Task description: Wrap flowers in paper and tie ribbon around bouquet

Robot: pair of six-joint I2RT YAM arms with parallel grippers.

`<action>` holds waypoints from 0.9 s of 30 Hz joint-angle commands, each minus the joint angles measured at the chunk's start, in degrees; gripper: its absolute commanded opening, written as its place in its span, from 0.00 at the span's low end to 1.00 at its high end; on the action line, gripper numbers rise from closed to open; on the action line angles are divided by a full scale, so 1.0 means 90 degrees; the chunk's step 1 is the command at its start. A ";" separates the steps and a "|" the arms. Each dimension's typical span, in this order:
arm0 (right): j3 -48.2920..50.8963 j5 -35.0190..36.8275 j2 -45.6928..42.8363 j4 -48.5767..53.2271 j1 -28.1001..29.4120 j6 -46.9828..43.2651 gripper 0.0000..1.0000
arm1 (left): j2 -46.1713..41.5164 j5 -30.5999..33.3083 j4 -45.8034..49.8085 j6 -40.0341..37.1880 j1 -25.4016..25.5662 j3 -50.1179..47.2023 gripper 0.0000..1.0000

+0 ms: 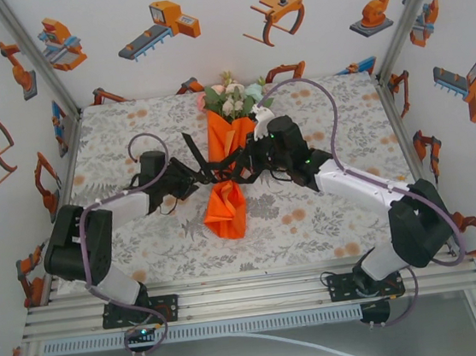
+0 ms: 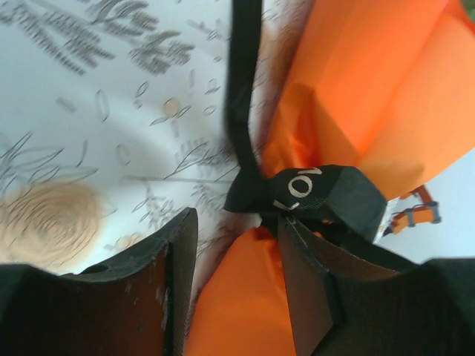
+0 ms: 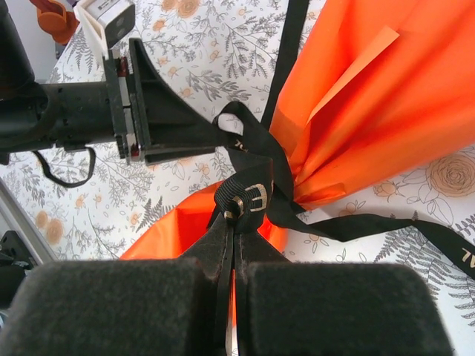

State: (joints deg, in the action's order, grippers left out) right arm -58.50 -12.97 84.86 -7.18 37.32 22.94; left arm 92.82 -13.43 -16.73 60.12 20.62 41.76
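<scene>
The bouquet lies in mid-table with its flowers [image 1: 233, 99] pointing to the far side. The orange paper [image 1: 224, 209] is pinched in at the waist around the stems. The black ribbon [image 1: 192, 149] is knotted around that waist [image 2: 312, 189], and loose tails trail over the table cover. My left gripper [image 1: 204, 180] stands open at the left of the knot [image 2: 237, 230], with orange paper showing between its fingers and nothing gripped. My right gripper [image 1: 245, 167] is shut on a lettered loop of the ribbon [image 3: 249, 196] at the knot [image 3: 237, 215].
The grey floral table cover [image 1: 130, 139] has white walls on three sides with orange robot stickers. An aluminium rail [image 1: 251, 292] runs along the near edge by the arm bases. Purple-grey cables [image 1: 325, 108] arc over both arms.
</scene>
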 commanded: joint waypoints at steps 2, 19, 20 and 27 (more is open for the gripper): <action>-0.0228 -0.0036 0.0026 -0.0023 0.0004 0.0172 0.00 | 0.0511 -0.0208 -0.0887 0.0577 0.0026 0.0199 0.43; -0.0727 0.1165 0.0038 0.1236 -0.0040 0.0502 0.00 | -0.0038 -0.1136 0.2303 -0.0747 -0.0666 0.1958 0.00; -0.0746 0.1232 0.0061 0.1310 -0.0078 0.0599 0.00 | -0.0103 -0.1204 0.2822 -0.1072 -0.0773 0.2238 0.00; -0.0739 0.1173 0.0149 0.1442 -0.0212 0.0775 0.00 | 0.0092 -0.1609 0.5021 -0.3133 -0.1225 0.3350 0.00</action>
State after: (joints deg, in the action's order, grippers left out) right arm -63.83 -3.75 85.30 4.16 35.62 28.58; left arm 92.88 -26.48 12.97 44.77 9.61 70.00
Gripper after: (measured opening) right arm 0.006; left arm 0.007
